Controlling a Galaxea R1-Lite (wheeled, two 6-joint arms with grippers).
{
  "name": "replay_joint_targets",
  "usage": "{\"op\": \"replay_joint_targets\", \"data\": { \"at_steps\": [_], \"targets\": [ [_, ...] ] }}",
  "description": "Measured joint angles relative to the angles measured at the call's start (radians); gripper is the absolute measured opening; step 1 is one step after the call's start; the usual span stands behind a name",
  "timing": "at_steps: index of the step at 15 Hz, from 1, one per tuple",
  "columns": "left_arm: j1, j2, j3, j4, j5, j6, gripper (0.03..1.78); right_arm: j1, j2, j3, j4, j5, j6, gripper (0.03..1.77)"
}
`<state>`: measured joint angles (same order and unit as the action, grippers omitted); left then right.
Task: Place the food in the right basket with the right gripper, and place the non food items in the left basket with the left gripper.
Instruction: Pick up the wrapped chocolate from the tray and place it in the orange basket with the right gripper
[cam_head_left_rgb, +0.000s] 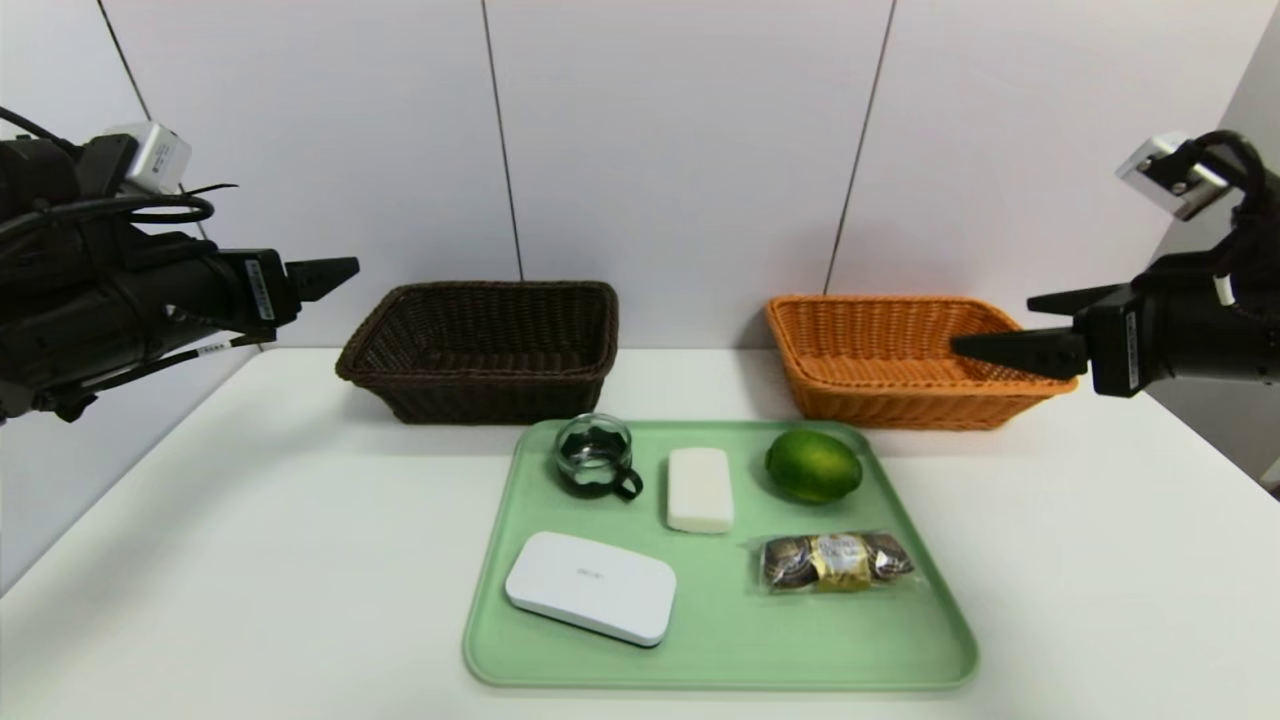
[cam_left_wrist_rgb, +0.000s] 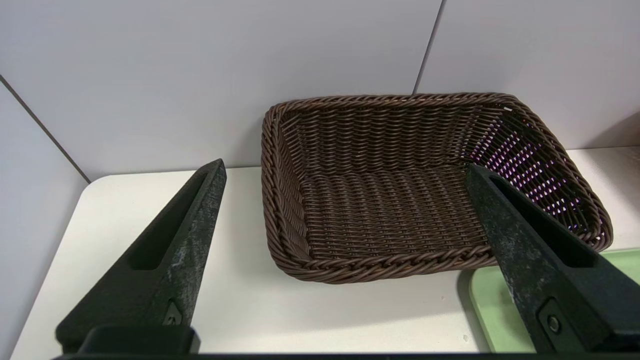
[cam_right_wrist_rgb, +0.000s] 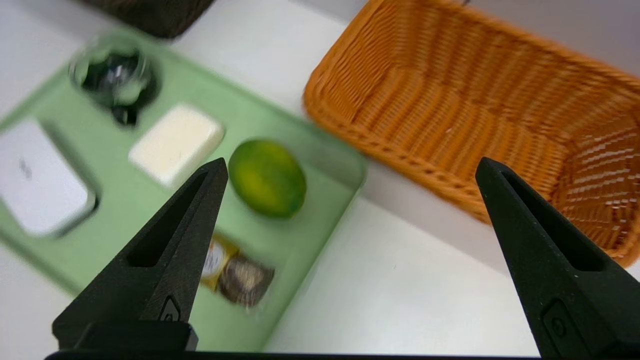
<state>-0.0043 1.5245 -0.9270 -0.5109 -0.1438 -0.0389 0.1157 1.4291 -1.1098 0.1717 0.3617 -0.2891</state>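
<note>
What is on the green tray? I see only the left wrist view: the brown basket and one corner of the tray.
Observer: Five things lie on the green tray: a glass cup, a white bar, a lime, a pack of chocolates and a flat white case.
Operator: Is there a second basket?
Observer: Yes, an orange basket stands behind the tray's right corner, with nothing in it.
Operator: Where is the right gripper?
Observer: The right gripper hangs in the air, jaws open, in front of the orange basket's right end, holding nothing.
</note>
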Motion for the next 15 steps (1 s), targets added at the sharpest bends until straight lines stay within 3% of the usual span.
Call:
{"op": "replay_joint_targets", "data": {
  "at_steps": [3, 6, 8, 10, 13, 15],
  "targets": [
    [0.0, 0.0, 0.006, 0.0, 0.0, 0.001, 1.69, 0.056, 0.023, -0.187, 0.341, 0.0, -0.18, 1.71],
    [-0.005, -0.012, 0.026, 0.002, -0.001, 0.005, 1.69, 0.121, 0.093, -0.486, 0.74, -0.047, -0.279, 1.71],
    [-0.012, -0.021, 0.039, 0.0, -0.001, 0.029, 1.69, 0.22, 0.174, -0.655, 0.995, -0.124, -0.352, 1.71],
    [-0.016, -0.034, 0.052, 0.0, -0.002, 0.08, 1.69, 0.288, 0.254, -0.759, 1.193, -0.231, -0.476, 1.71],
    [-0.034, -0.045, 0.061, 0.0, -0.002, 0.12, 1.69, 0.319, 0.334, -0.83, 1.259, -0.372, -0.7, 1.71],
    [-0.049, -0.043, 0.062, 0.0, 0.001, 0.119, 1.69, 0.339, 0.375, -0.84, 1.256, -0.403, -0.739, 1.71]
  ]
}}
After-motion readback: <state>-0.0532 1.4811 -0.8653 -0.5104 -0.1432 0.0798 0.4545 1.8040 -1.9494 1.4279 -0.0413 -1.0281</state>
